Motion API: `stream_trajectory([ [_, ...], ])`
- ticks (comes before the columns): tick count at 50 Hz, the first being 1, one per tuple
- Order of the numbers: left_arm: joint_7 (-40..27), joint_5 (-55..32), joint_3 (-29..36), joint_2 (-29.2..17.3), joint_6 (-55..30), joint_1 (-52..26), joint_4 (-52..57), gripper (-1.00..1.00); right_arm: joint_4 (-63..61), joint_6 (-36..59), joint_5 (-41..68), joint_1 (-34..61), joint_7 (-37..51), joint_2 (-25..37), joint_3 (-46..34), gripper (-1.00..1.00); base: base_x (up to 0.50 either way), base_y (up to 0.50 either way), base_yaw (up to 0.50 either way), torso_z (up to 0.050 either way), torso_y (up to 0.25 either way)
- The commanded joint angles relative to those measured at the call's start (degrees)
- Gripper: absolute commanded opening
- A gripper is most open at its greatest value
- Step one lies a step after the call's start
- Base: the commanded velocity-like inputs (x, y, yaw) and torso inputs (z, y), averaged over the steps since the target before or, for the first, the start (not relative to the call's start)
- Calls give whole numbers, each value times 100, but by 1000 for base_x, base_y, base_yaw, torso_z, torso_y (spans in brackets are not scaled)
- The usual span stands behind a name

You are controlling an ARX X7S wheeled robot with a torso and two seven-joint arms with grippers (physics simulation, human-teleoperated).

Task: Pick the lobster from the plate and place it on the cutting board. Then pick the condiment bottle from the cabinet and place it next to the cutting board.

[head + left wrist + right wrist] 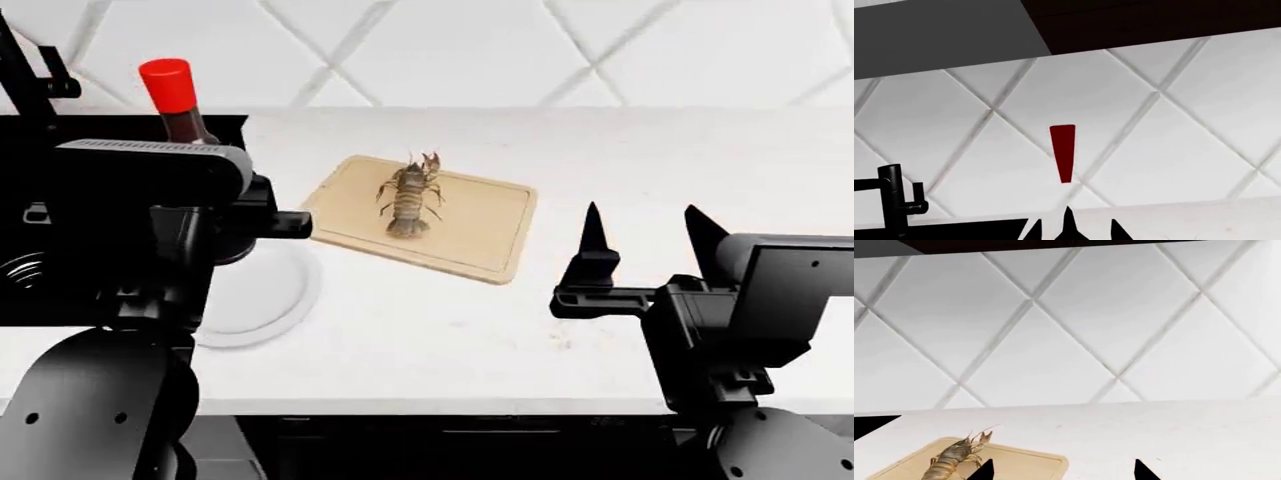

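The lobster (410,195) lies on the cutting board (467,235), toward its far left part; the right wrist view shows the lobster (954,457) and the board (1034,460) too. The white plate (260,290) sits bare beside the board, partly behind my left arm. The condiment bottle (171,100), dark with a red cap, rises just above my left wrist. In the left wrist view its red cap (1063,152) stands past my left gripper (1075,227), whose fingers sit close on either side of the bottle's dark body. My right gripper (643,215) (1063,465) is open and holds nothing, right of the board.
A black faucet (894,200) (27,70) and a dark sink (40,180) lie at the left. A dark cabinet underside (1154,20) hangs above the white diamond-tiled backsplash (467,50). White countertop (694,150) stretches right of the board.
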Motion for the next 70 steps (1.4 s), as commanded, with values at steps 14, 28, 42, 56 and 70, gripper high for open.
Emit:
stream_trajectory([
  [14, -168, -184, -17, -75, 2, 10, 47, -100, 21, 12, -23, 32, 9, -25, -26, 100, 0, -500, 0, 0, 1],
  [28, -219, -286, -22, -105, 113, 60, -58, -100, 37, 7, -37, 44, -14, -17, -31, 100, 3, -473, 0, 1, 0],
  [42, -402, -221, 33, -268, 1425, 726, -935, -100, 72, 26, -71, 46, -24, -32, -74, 100, 0, 0, 0, 0, 0],
  [56, -592, -244, 73, -266, 2534, 1065, -1835, -100, 84, -18, -73, -12, -45, -20, -63, 100, 0, 0, 0, 0, 1],
  [70, -778, -176, 126, -355, 3284, 978, -2899, -100, 86, 34, -47, 48, -37, -28, -87, 100, 0, 0, 0, 0, 0],
])
